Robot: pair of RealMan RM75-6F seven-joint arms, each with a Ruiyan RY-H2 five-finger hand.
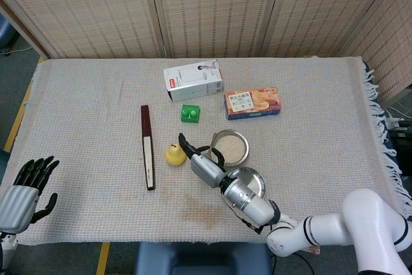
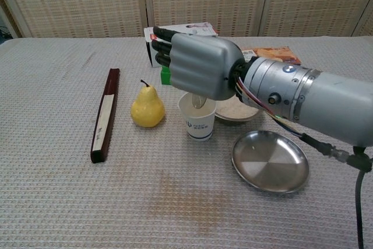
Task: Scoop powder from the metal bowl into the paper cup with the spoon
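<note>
My right hand (image 2: pixel 195 62) grips the metal spoon (image 2: pixel 198 102) and hangs right over the white paper cup (image 2: pixel 198 122), with the spoon's bowl tilted down inside the cup's mouth. In the head view the right hand (image 1: pixel 203 164) covers the cup, and only the spoon's handle (image 1: pixel 212 144) shows above it. The metal bowl (image 1: pixel 230 147) holding pale powder stands just right of the cup, and its rim (image 2: pixel 252 111) peeks out below my wrist. At the table's near left corner, my left hand (image 1: pixel 26 191) holds nothing, its fingers apart.
An empty metal plate (image 2: pixel 270 160) lies in front of the bowl. A yellow pear (image 2: pixel 147 108) stands left of the cup, then a dark red flat stick (image 2: pixel 104 115). Behind are a green block (image 1: pixel 190 113), a white box (image 1: pixel 193 80) and an orange box (image 1: pixel 252 102).
</note>
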